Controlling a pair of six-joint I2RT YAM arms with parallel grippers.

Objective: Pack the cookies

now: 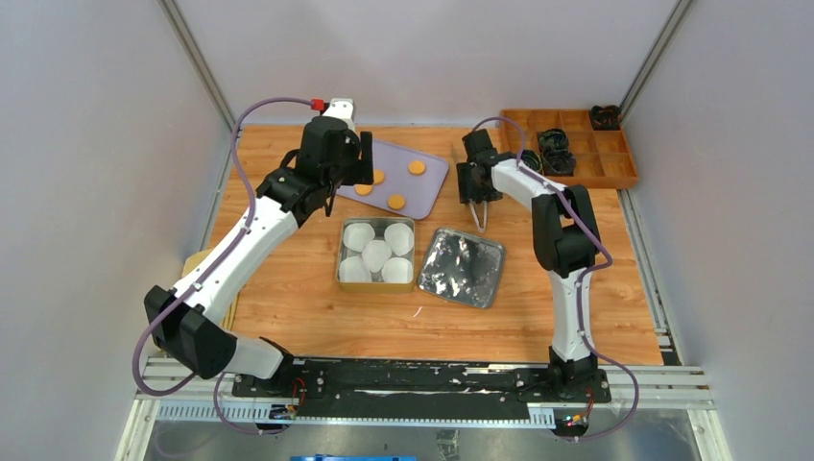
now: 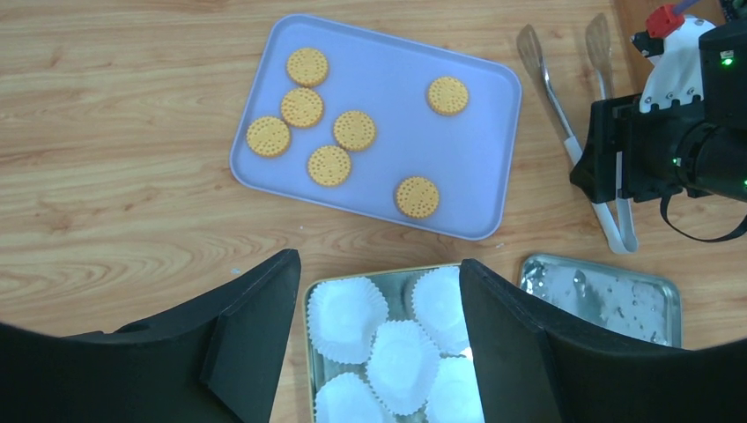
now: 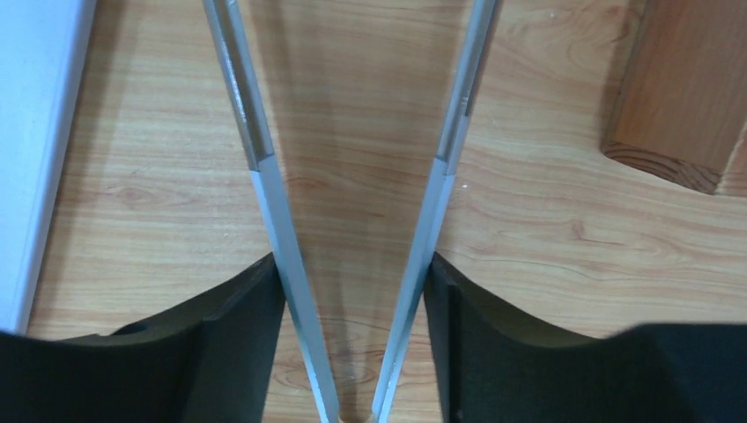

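A pale wooden table [image 1: 288, 288] stands between plain grey walls. At the left, the left tool [image 2: 377, 269] hangs beyond the far rim of a square metal tin [image 2: 398, 280], its dark fingers [image 2: 264, 317] spread wide with nothing held between them. The right finger cuts off the tin's right side in the left wrist view. White paper cups [image 2: 345, 317] fill the tin; the overhead view shows five.

Behind the tin lies a lavender tray [image 2: 396, 141] carrying the cookies [image 2: 329, 165]. All seven show from the left wrist: five clustered at the tray's left and two apart at the right. From above, the left arm hides some of them.

Right of the tin sits a shiny shallow metal pan [image 1: 463, 267]. Beyond it, the right tool [image 3: 348, 273] grips a pair of metal tongs [image 3: 271, 211], one finger pressing the outside of each arm. The arms remain splayed. Whether the tongs are resting on the table or lifted is unclear.

At the far right corner is a wooden compartment box [image 1: 600, 158]; the dark items inside are too small to make out.
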